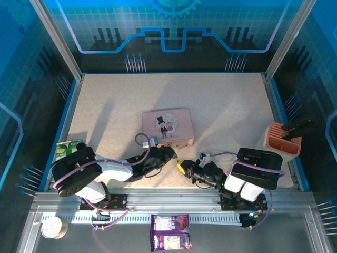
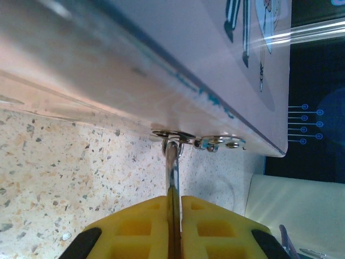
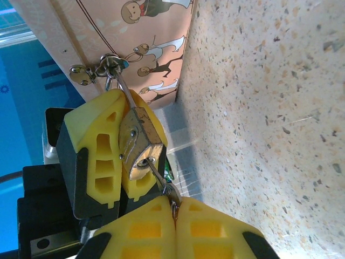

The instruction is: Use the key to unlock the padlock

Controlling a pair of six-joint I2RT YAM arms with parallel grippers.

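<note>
- The padlock (image 3: pixel 141 140) hangs from the hasp (image 3: pixel 108 66) on the pink tin (image 3: pixel 135 43), its shackle threaded through the loop.
- The key (image 3: pixel 160 179) sits in the keyhole on the padlock's underside.
- The right wrist view shows the right gripper (image 3: pixel 173 216) pressed together on the key's head.
- It also shows yellow pads clamping the brass body from both sides.
- In the left wrist view the left gripper (image 2: pixel 173 202) pinches a thin silver edge below the hasp; the brass is hidden.
- From above, both grippers meet at the tin's near edge; lock and key are too small to make out.
- The table (image 1: pixel 226 105) is speckled beige, with blue patterned walls around it.
</note>
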